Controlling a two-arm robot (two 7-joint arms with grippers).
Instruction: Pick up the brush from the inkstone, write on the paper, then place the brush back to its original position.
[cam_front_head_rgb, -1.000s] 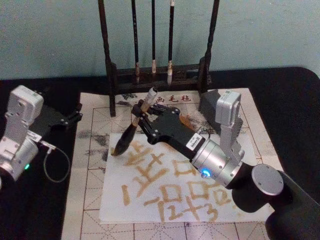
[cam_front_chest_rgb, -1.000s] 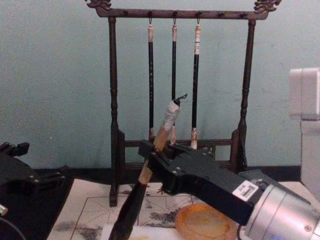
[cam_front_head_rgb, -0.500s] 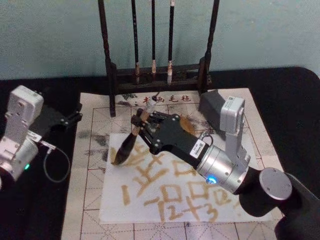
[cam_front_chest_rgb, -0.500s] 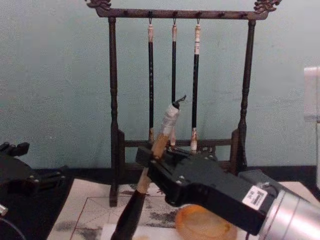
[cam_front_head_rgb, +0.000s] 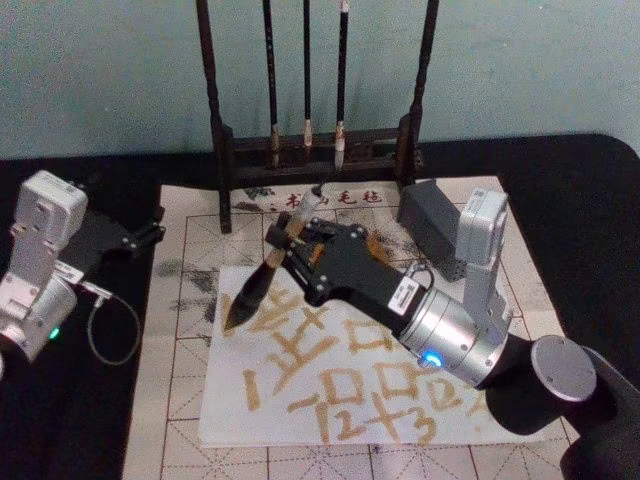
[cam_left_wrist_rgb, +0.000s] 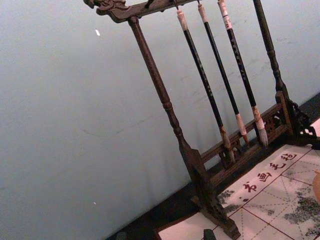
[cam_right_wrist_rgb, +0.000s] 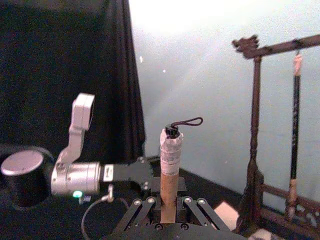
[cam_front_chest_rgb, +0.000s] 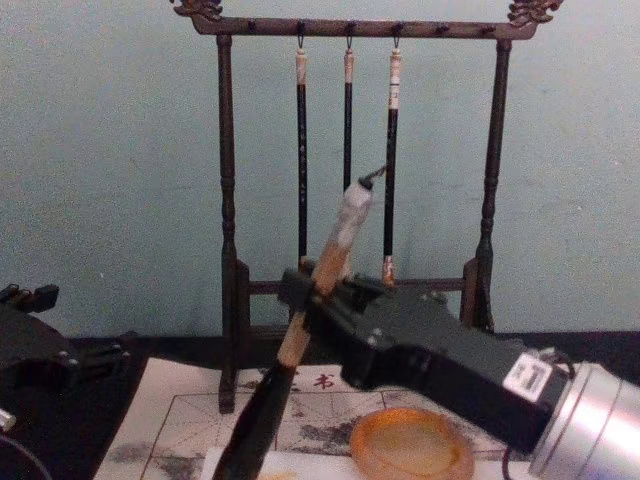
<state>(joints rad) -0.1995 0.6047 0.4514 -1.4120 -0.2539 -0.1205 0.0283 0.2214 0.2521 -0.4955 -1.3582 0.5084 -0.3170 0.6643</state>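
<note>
Far left, above the black tabletop: left pincer, parked, spread apart, grasping nothing. Just to the right, an off-white mat with a red grid and ink stains. Flat on the mat, the paper, marked with ochre strokes. Over the paper's upper left part, the brush: tilted, dark tuft low and to the left, pale capped end high and leaning back toward the rack. Tuft tip down at the paper, just inside its left edge; contact impossible to tell. Behind, at the mat's far edge, a dark wooden rack with three thin brushes hanging. Clenched on the tan handle above the black ferrule: right pincer, reaching in from the lower right across the paper. Beyond that pincer, on the mat and apart from the brush: the inkstone, round, orange. Farthest right, a grey block near the mat's back corner.
</note>
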